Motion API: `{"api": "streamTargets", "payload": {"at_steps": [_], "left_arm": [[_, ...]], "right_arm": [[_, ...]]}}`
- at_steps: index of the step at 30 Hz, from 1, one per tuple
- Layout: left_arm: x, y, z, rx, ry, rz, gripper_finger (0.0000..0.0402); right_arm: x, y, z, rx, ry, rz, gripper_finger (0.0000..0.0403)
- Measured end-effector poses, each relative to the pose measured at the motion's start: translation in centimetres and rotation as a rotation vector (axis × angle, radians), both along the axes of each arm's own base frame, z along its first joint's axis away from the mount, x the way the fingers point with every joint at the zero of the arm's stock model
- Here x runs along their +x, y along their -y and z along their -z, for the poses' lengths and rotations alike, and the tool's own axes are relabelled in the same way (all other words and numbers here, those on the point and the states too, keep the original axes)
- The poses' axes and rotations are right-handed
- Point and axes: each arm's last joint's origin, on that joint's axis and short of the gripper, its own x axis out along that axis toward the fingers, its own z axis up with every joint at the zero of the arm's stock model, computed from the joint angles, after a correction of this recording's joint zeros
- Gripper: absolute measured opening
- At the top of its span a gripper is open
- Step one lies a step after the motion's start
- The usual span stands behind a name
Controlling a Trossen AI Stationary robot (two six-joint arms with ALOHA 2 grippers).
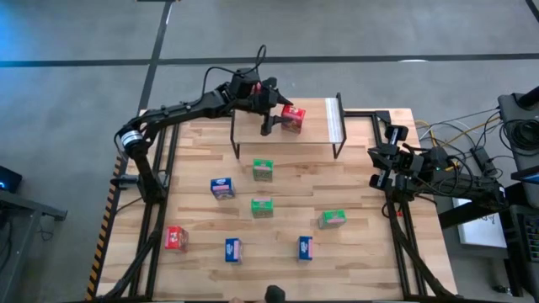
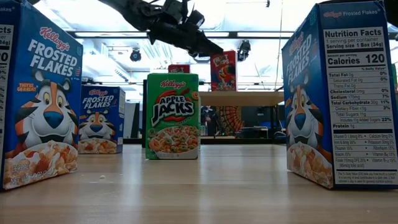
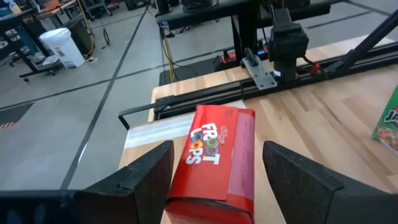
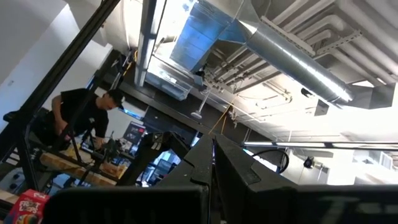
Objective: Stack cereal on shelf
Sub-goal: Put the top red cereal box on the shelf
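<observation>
Cereal count, high view: nine boxes. Two red are seen, one on the shelf (image 1: 286,130) and one at the counter's (image 1: 362,252) near left (image 1: 176,238). Three are green: one (image 1: 263,170) just in front of the shelf, one (image 1: 262,207) mid-counter, one (image 1: 332,219) to the right. Three are blue: (image 1: 222,188), (image 1: 233,249), (image 1: 305,247). The ninth is not made out from above. The left hand (image 1: 271,109) hangs over the shelf with the red box on the shelf (image 1: 292,119) just to its right. The right hand (image 1: 376,167) waits at the counter's right edge, well apart from all boxes.

Low view: three blue Frosted Flakes boxes and one green Apple Jacks box (image 2: 172,116) stand upright on the counter. Two red boxes stand upright on the shelf plank, the second (image 2: 179,68) showing behind the green one.

Left wrist view: one red Froot Loops box (image 3: 214,163) lies between the two fingers (image 3: 146,177), gaps on both sides, not gripped; the fingers are partly open. Its long axis runs away from the wrist, along the fingers.

Right wrist view: the right hand's fingers (image 4: 249,174) are pressed together, empty. A person bends over a bench far off.
</observation>
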Motion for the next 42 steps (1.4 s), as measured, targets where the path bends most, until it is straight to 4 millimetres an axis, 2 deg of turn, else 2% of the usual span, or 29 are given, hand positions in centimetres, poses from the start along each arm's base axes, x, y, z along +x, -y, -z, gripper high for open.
{"api": "streamTargets", "payload": {"at_steps": [16,27,36,42], "left_arm": [[-0.17,0.08,0.19,-0.019,-0.028,-0.002,0.0230],[-0.03,-0.13,0.40,-0.012,-0.033,-0.043,0.0275],[0.06,-0.17,0.19,0.002,-0.009,-0.046,0.0270],[0.07,-0.18,-0.25,-0.004,0.024,-0.054,0.0283]], "right_arm": [[-0.03,0.00,-0.05,-0.001,0.004,0.000,0.0009],[-0.03,0.00,-0.05,-0.005,0.005,0.003,0.0009],[-0.02,0.00,-0.05,-0.009,0.005,0.005,0.0009],[-0.02,0.00,-0.05,-0.010,0.005,0.006,0.0009]]}}
